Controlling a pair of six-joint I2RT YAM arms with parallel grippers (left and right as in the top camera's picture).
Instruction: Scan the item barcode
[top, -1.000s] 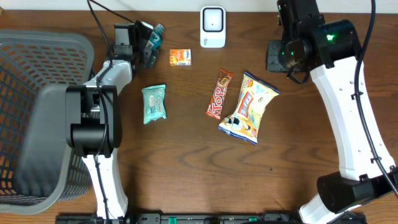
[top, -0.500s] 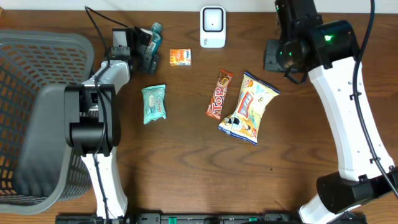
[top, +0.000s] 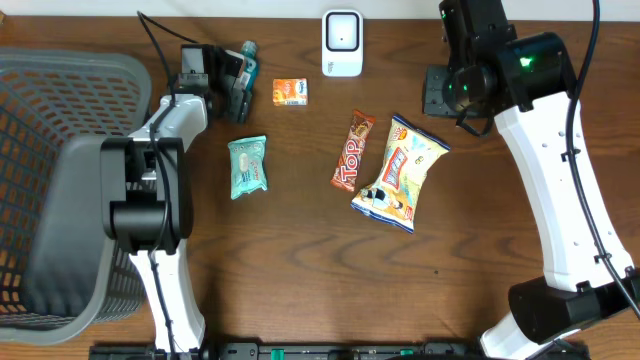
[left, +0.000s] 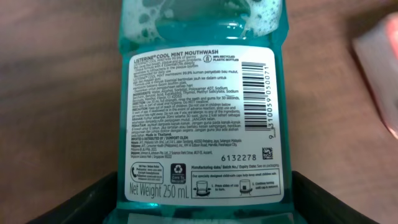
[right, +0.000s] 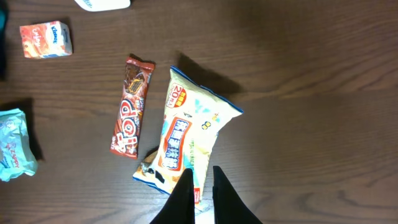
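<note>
A teal mouthwash bottle fills the left wrist view, its white back label facing the camera with the barcode along the label's right edge. My left gripper has a black finger against each side of the bottle's base and is shut on it. From overhead the bottle sits at the back left in the left gripper. The white scanner stands at the back centre. My right gripper hangs shut and empty high over the table, at the back right.
A grey basket fills the left side. On the wood lie an orange box, a teal packet, a red Top bar and a yellow chips bag, which lies under the right fingers.
The left fingers have closed in onto the mouthwash bottle, which shifted slightly left. The right arm has barely moved.
</note>
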